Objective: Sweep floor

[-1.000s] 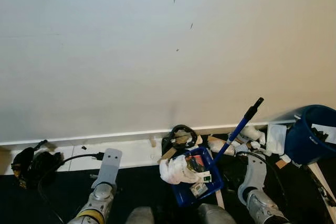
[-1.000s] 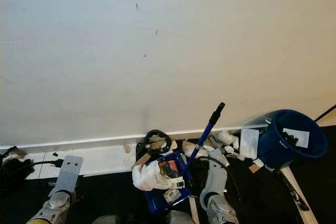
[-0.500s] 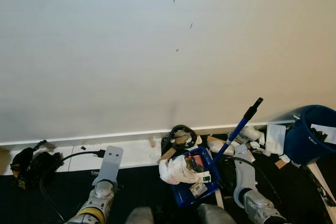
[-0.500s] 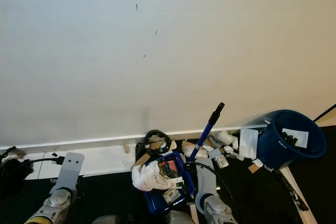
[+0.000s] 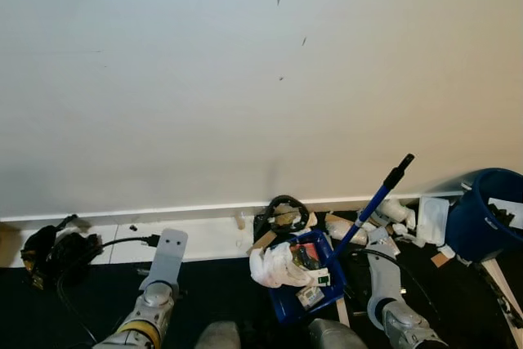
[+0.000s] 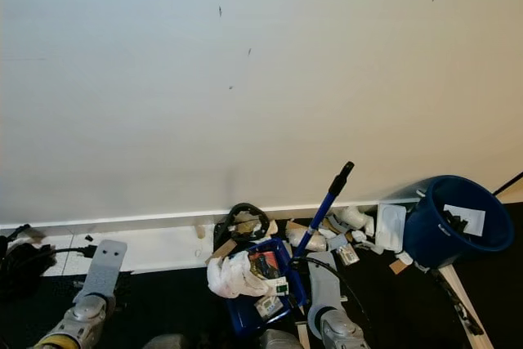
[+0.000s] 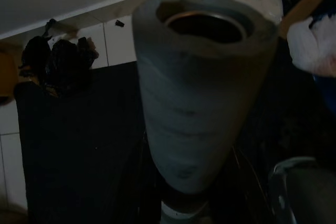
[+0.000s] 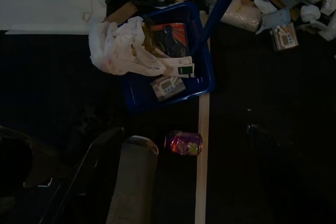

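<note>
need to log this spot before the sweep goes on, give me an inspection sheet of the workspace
surface: dark floor mat meeting pale tiles along a white wall.
job's things: blue dustpan holding a crumpled white bag and small packets; blue handle leaning up from it toward the wall.
clutter: white wrappers and cardboard scraps by the baseboard; purple can and a wooden strip on the mat; blue bucket with litter inside, far right.
hands: left hand low over the mat's edge; right hand beside the dustpan; fingers' state cannot be told.
cables: black cable running from a dark bundle at left; black coil behind the dustpan.
surroundings: few small marks on the wall; nothing else seen.
</note>
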You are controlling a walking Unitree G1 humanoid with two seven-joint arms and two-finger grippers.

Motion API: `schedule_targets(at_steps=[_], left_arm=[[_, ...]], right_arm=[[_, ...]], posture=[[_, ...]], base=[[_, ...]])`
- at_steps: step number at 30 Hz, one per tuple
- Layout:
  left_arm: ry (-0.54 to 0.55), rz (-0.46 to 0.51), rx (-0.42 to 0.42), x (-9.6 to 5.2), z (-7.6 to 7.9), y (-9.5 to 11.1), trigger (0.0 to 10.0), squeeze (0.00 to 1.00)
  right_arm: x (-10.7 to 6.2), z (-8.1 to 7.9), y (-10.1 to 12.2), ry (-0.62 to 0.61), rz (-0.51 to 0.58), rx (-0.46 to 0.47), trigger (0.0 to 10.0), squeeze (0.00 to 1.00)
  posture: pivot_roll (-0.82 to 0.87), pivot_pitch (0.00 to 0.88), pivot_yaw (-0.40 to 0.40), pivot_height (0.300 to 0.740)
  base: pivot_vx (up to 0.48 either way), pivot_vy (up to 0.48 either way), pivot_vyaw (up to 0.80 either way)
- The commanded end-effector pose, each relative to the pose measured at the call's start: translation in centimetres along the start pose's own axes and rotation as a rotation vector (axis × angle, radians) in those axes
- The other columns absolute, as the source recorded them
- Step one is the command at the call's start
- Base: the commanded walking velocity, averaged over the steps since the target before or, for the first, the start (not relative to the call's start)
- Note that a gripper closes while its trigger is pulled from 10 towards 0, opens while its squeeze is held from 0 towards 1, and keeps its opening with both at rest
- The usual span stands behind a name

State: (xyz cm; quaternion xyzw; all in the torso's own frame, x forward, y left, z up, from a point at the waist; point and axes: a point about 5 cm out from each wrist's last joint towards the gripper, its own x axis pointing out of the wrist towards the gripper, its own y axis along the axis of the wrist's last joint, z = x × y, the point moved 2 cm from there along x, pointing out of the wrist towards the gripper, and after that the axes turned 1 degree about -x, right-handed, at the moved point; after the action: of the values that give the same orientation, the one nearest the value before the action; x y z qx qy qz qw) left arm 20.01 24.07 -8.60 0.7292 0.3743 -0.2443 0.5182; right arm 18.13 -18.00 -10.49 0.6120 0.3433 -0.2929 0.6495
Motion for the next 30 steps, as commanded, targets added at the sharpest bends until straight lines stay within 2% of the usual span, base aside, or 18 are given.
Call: schedule_targets(at_steps=[1, 6, 10, 14, 16, 17, 19, 27, 30], left_arm=[[0.019, -0.033, -0.020, 0.0, -0.7, -0.8, 10.0, 0.00], [0.013, -0.051, -0.023, -0.2, -0.2, -1.3, 10.0, 0.00], [0.006, -0.056, -0.017, -0.2, 0.0, -1.6, 10.0, 0.00], [0.003, -0.057, -0.021, -0.2, 0.0, -1.6, 10.0, 0.00], [-0.019, -0.028, -0.056, -0.3, 0.2, -1.4, 10.0, 0.00], [-0.025, 0.019, -0.083, -0.3, 0.3, -0.9, 10.0, 0.00], [-0.002, 0.067, -0.076, -0.3, 0.0, -0.3, 10.0, 0.00], [0.015, 0.139, -0.097, -0.3, -0.7, 0.7, 10.0, 0.00], [0.001, 0.179, -0.099, -0.3, -0.9, 1.2, 10.0, 0.00]], right_arm=[[-0.1, 0.7, -0.3, -0.021, -0.022, -0.003, 10.0, 0.00], [-0.6, 2.7, -1.2, -0.054, -0.057, 0.000, 10.0, 0.00], [-0.9, 3.5, -1.8, -0.068, -0.077, -0.010, 10.0, 0.00], [-1.0, 3.7, -2.1, -0.073, -0.089, -0.013, 10.0, 0.00], [-1.0, 3.5, -2.4, -0.072, -0.101, -0.017, 10.0, 0.00], [-1.0, 3.3, -2.6, -0.065, -0.111, -0.021, 10.0, 0.00], [-1.0, 2.9, -2.8, -0.052, -0.122, -0.038, 10.0, 0.00], [-1.2, 2.4, -3.6, -0.047, -0.138, -0.043, 10.0, 0.00], [-1.5, 3.2, -4.2, -0.054, -0.147, -0.044, 10.0, 0.00]], posture=[[0.14, 0.000, -0.035, 0.740], [0.13, 0.000, -0.029, 0.740], [0.13, 0.000, -0.028, 0.740], [0.12, 0.000, -0.026, 0.740], [0.11, 0.000, -0.023, 0.740], [0.11, 0.000, -0.024, 0.740], [0.09, 0.000, -0.030, 0.740], [0.08, 0.000, -0.034, 0.740], [0.08, 0.000, -0.035, 0.740]], base=[[0.000, 0.000, 0.00], [0.000, 0.000, 0.00], [0.000, 0.000, 0.00], [0.000, 0.000, 0.00], [0.000, 0.000, 0.00], [0.000, 0.000, 0.00], [0.000, 0.000, 0.00], [0.000, 0.000, 0.00], [0.000, 0.000, 0.00]])
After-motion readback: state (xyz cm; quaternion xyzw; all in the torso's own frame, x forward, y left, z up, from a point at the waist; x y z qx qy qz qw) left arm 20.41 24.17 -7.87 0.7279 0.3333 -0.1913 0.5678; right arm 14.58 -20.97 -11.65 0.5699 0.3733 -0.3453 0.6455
